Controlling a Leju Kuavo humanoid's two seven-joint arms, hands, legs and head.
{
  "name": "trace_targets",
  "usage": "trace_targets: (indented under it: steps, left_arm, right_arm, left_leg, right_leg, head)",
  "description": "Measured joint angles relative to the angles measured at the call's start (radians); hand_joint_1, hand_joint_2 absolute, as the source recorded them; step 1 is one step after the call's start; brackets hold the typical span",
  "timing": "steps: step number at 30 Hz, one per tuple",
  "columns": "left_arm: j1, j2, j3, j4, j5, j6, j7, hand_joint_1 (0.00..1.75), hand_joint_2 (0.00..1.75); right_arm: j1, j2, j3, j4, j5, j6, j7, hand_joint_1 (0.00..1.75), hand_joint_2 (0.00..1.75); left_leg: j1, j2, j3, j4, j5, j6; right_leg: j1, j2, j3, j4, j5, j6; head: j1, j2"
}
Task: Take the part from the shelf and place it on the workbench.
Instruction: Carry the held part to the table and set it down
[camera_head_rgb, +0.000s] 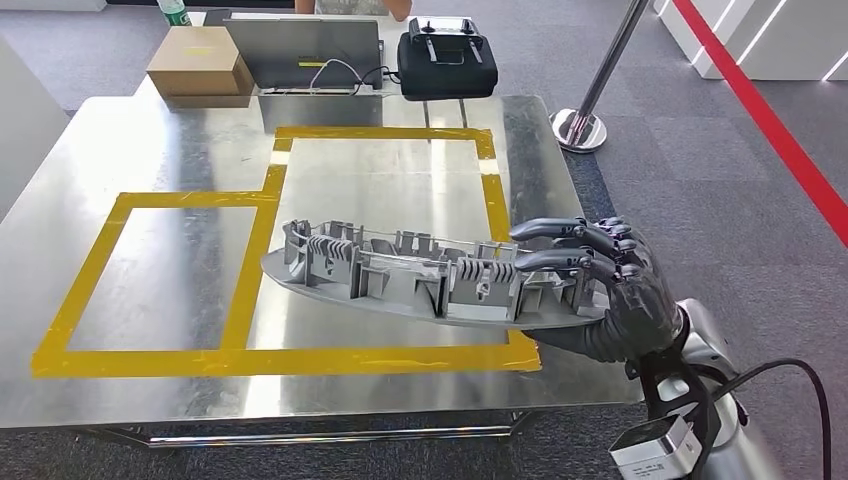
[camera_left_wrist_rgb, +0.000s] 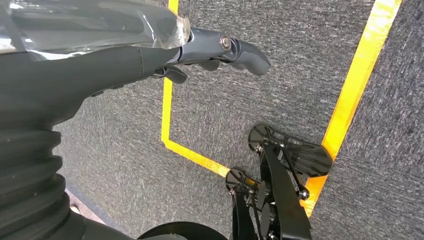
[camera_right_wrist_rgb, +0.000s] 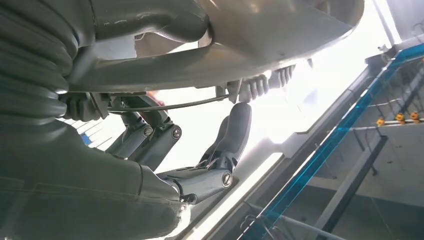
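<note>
Most of task looking done: part (camera_head_rgb: 400, 275) already off shelf, w/ right hand (camera_head_rgb: 600, 290) gripping its near end, fingers (camera_head_rgb: 560, 232) curling over top, thumb underneath. Part hovering over workbench (camera_head_rgb: 150, 150), above yellow tape frame (camera_head_rgb: 380, 358); whether it's touching surface, can't tell. Remaining: lowering, letting go. Left hand (camera_left_wrist_rgb: 150, 55) hanging over carpeted floor (camera_left_wrist_rgb: 280, 60), holding nothing; its fingers curling in or not, can't tell.
</note>
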Motion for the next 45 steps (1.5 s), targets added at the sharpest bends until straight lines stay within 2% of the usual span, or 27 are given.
trace_targets:
  steps: [4, 8, 11, 15, 20, 28, 37, 45]
  left_arm:
    - [0.001, 0.002, 0.004, 0.0, -0.001, -0.005, 0.0, 0.0, 1.75]
    - [0.002, 0.006, 0.006, 0.0, -0.011, -0.017, -0.001, 0.0, 1.75]
    - [0.002, 0.007, 0.006, 0.0, -0.021, -0.026, -0.01, 0.0, 1.75]
    - [0.004, 0.007, 0.006, 0.0, -0.033, -0.041, -0.023, 0.0, 1.75]
    - [0.006, 0.01, 0.005, 0.0, -0.051, -0.057, -0.03, 0.0, 1.75]
    - [0.007, 0.014, 0.005, 0.0, -0.064, -0.057, -0.03, 0.0, 1.75]
    - [0.008, 0.015, 0.005, 0.0, -0.072, -0.056, -0.047, 0.0, 1.75]
    - [0.008, 0.017, 0.005, 0.0, -0.073, -0.039, -0.098, 0.0, 1.75]
  right_arm:
    - [0.031, -0.029, -0.036, 0.054, 0.098, -0.056, 0.002, 1.75, 1.75]
    - [0.03, -0.041, -0.048, 0.196, 0.311, -0.113, 0.037, 1.75, 1.75]
    - [0.001, -0.041, -0.024, 0.349, 0.41, -0.138, 0.071, 1.75, 1.75]
    - [-0.063, -0.027, 0.039, 0.577, 0.461, -0.144, 0.082, 1.75, 1.75]
    - [-0.162, 0.023, 0.135, 0.824, 0.474, -0.148, 0.087, 1.75, 1.75]
    - [-0.26, 0.12, 0.247, 1.081, 0.515, -0.164, 0.1, 1.75, 1.75]
    - [-0.328, 0.196, 0.308, 1.214, 0.537, -0.178, 0.099, 1.75, 1.75]
    - [-0.386, 0.333, 0.382, 1.292, 0.543, -0.16, 0.093, 1.75, 1.75]
  left_leg:
    - [-0.001, -0.001, 0.001, 0.0, -0.002, 0.003]
    - [-0.002, 0.0, 0.002, 0.0, -0.001, 0.004]
    - [0.0, 0.0, 0.004, 0.0, 0.0, 0.004]
    - [0.001, 0.001, 0.006, -0.001, 0.0, 0.003]
    - [0.002, 0.003, 0.011, -0.003, 0.0, 0.003]
    - [0.003, 0.005, 0.015, -0.004, -0.001, 0.001]
    - [0.003, 0.007, 0.017, -0.004, -0.001, 0.001]
    - [0.004, 0.012, 0.02, -0.005, -0.001, 0.0]
  right_leg:
    - [-0.001, -0.001, 0.002, -0.003, 0.001, 0.016]
    - [0.0, -0.001, 0.004, -0.003, 0.002, 0.029]
    - [0.001, -0.001, 0.005, -0.002, 0.003, 0.03]
    - [0.004, 0.0, 0.006, -0.001, 0.003, 0.03]
    - [0.004, 0.001, 0.008, 0.0, 0.001, 0.027]
    - [0.004, 0.003, 0.012, 0.0, 0.0, 0.026]
    - [0.004, 0.005, 0.013, 0.0, 0.0, 0.026]
    - [0.006, 0.008, 0.013, 0.001, -0.001, 0.025]
  head:
    - [0.0, 0.0]
    - [-0.001, 0.0]
    - [-0.001, 0.0]
    - [0.0, 0.0]
    - [0.0, 0.0]
    - [0.0, 0.0]
    - [0.0, 0.0]
    - [0.0, 0.0]
